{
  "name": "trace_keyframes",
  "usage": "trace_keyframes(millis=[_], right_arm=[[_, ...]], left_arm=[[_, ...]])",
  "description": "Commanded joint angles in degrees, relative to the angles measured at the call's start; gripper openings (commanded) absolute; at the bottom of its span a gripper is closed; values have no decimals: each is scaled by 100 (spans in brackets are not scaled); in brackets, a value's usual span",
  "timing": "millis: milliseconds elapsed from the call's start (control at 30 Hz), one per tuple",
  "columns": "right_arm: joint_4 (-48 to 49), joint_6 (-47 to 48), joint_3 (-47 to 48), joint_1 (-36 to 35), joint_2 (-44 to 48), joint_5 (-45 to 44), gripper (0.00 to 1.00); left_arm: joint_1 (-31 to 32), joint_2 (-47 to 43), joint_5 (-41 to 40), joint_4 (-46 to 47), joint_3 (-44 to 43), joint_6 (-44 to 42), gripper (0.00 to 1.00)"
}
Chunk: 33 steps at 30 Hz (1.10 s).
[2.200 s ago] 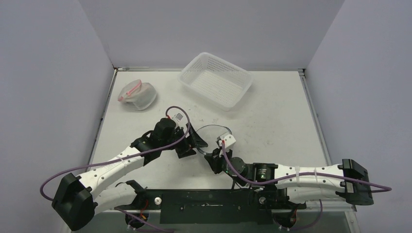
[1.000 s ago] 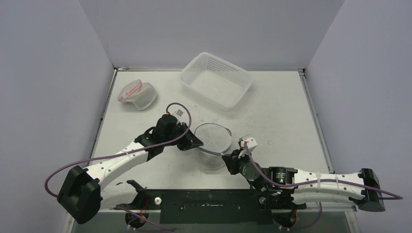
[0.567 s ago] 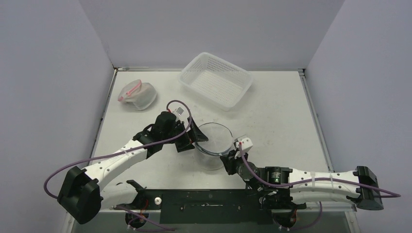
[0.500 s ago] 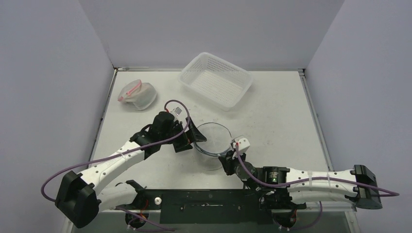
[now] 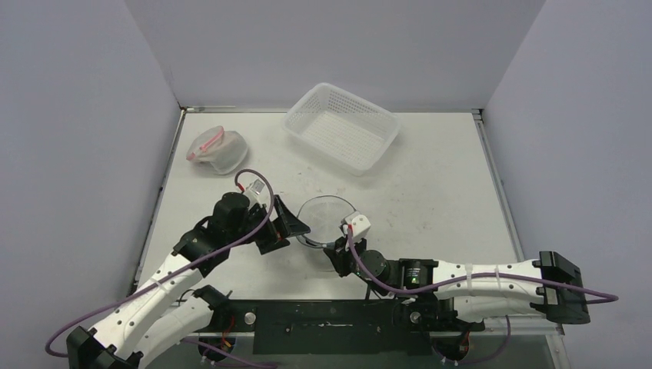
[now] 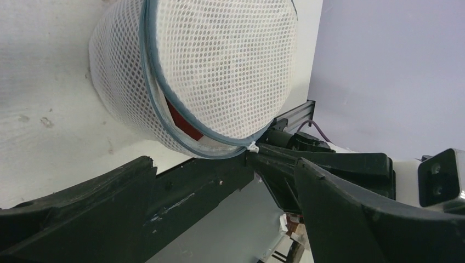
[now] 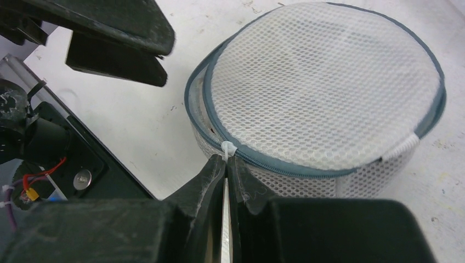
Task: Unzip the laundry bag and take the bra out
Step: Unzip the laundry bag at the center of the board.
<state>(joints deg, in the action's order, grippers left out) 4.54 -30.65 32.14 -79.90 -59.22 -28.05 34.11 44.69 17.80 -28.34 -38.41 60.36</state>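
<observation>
**Top external.** Fixed high behind the arm bases, this camera looked down and toward the far wall and took in the whole table (image 5: 430,192).

**Left wrist.** Close and low, it looked rightward between its own fingers (image 6: 82,208) at the laundry bag (image 6: 219,66), with the right gripper (image 6: 253,152) beyond.

**Right wrist.** Equally close, it faced left over the bag, with the left gripper (image 7: 166,64) at upper left.

All three views shared the bag. Both wrist views also shared its zipper pull (image 7: 227,148).

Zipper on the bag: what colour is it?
The zipper is grey-blue; the right wrist view shows it best.
</observation>
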Motion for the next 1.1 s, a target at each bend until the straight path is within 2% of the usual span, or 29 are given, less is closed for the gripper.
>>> trace_keyframes(millis=[0,167,233,267,433,633,800,900,1067], right_arm=[[567,165,305,35,-140,314,5],[671,148,368,44,-162,468,5],[659,145,351,44,-132,463,5],[641,134,339,37,-105,439,5],[529,65,207,23,105,361,5],[259,-75,5,10,453,230,5],[-8,-165,-91,-4,759,124,5],[-170,-215,-148,-8,921,46,5],[-430,-341,-331,-26,1272,-125,5]], left_arm=[[172,266,270,754,17,502,97],[649,878,86,1070,-334,559,98],[684,1036,11,1141,-363,556,100],[685,1092,-40,1171,-344,556,97],[644,1315,-347,1361,-269,567,78],[563,1613,-467,1552,-280,547,36],[538,1649,-628,1619,-247,614,10],[536,1649,-699,1608,-232,647,0],[518,1614,-787,1603,-170,678,0]])
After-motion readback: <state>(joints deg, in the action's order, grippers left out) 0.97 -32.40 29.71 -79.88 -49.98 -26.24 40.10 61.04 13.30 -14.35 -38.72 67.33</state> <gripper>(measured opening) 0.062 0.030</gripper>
